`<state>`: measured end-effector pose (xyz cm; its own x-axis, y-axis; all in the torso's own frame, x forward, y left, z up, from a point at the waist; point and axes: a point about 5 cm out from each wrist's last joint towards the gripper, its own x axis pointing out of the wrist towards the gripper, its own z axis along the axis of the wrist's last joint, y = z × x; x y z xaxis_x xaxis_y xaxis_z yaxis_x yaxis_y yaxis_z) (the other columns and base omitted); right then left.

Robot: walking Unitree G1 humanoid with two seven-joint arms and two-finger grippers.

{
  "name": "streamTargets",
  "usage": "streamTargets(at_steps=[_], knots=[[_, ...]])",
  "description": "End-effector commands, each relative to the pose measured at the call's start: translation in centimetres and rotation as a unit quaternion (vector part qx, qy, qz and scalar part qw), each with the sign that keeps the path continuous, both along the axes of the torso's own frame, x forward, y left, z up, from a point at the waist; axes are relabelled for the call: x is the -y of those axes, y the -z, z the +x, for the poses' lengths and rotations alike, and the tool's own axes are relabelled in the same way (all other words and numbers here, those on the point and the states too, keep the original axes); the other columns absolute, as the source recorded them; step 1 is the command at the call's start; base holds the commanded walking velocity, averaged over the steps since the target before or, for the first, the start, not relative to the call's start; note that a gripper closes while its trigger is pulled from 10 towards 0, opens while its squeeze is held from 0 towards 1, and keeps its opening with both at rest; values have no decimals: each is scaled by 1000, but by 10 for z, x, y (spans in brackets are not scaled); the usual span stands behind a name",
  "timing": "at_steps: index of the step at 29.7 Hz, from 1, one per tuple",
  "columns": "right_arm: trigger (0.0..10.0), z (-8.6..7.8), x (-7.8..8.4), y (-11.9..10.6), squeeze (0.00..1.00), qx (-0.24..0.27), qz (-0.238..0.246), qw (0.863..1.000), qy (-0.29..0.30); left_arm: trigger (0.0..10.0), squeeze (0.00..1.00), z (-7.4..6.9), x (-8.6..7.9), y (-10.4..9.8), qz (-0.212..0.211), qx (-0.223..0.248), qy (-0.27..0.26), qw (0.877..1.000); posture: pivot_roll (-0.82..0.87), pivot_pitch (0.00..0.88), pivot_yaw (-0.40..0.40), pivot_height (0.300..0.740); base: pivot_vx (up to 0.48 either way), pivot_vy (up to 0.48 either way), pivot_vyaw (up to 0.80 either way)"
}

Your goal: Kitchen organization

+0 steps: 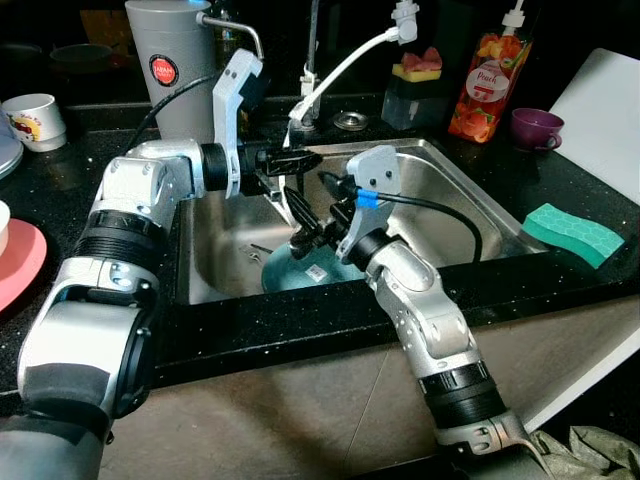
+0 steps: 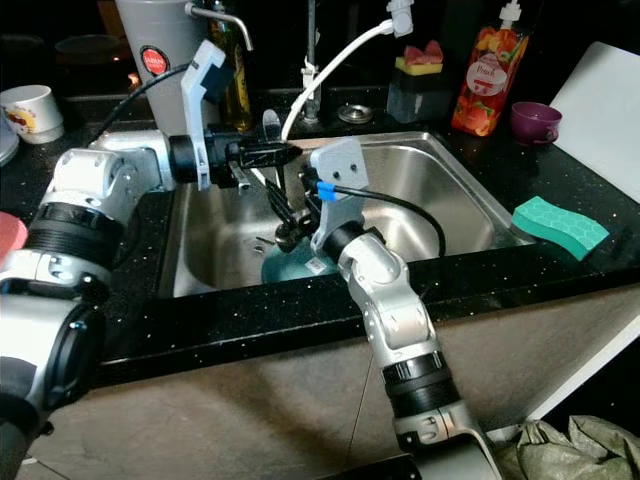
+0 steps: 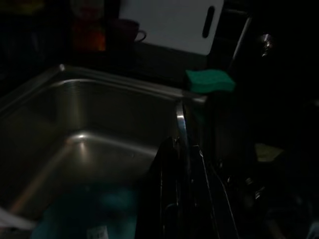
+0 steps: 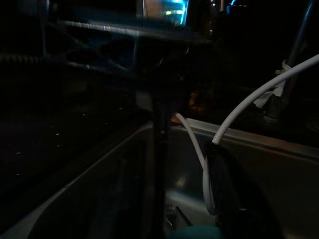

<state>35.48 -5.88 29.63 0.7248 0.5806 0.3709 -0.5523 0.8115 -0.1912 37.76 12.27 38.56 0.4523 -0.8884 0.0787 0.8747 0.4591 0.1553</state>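
In the steel sink, set in the black surface, a teal plate lies on the bottom. Both arms reach in: the left hand appears closed on a metal utensil; the right hand is open near its lower end above the plate. This looks like a handover.
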Motion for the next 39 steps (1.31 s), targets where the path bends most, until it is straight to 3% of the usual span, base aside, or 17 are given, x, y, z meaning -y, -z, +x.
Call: streamTargets(at_steps=[1,10,11,14,15,18,19,22,24,26,29,31,36,39], knots=[[0,0,-3,2,0,-4,-4,1000,-12,10000,0,-2,1,0,-7,-1,8,1000,207,196,-66,740,0,0,0],[0,10,-6,12,0,-37,-6,999,-26,10000,0,-7,-1,2,-17,9,-3,1000,219,204,-83,740,0,0,0],[0,15,-6,16,0,-45,-17,999,-20,10000,792,-7,-3,6,-22,9,-15,1000,223,206,-91,740,0,0,0],[0,17,-6,17,0,-48,-21,998,-18,10000,792,-6,-3,7,-24,8,-17,1000,223,206,-91,740,0,0,0],[0,19,-7,19,0,-52,-27,998,-15,10000,1000,-8,-3,9,-20,13,-12,1000,231,211,-102,740,0,0,0],[0,26,-7,21,0,-67,-35,997,-7,10000,1000,-9,-3,18,16,31,-30,999,242,228,-119,740,0,0,0],[10000,32,-7,22,0,-75,-41,996,5,10000,0,-11,-7,22,29,37,-40,998,248,238,-124,740,0,0,0],[10000,39,-5,25,0,-86,-51,995,27,10000,0,-14,-16,28,39,35,-57,997,253,245,-129,740,0,0,0],[10000,47,-1,31,0,-102,-64,991,52,10000,0,-17,-35,31,40,26,-90,995,260,253,-135,740,0,0,0],[10000,49,-1,34,0,-108,-72,990,61,10000,0,-19,-44,32,40,23,-101,994,271,263,-142,740,0,0,0],[10000,53,-1,44,0,-120,-110,984,76,10000,0,-32,-69,29,50,23,-123,991,285,277,-148,740,0,0,0],[10000,53,-1,44,0,-120,-110,984,76,10000,0,-32,-69,29,50,23,-123,991,285,277,-148,740,0,0,0],[10000,57,-3,50,0,-125,-181,973,61,10000,0,-56,-105,24,76,24,-161,984,292,283,-150,740,0,0,0],[10000,57,-5,50,0,-125,-217,967,40,10000,0,-65,-113,26,91,17,-170,981,299,289,-162,740,0,0,0]])
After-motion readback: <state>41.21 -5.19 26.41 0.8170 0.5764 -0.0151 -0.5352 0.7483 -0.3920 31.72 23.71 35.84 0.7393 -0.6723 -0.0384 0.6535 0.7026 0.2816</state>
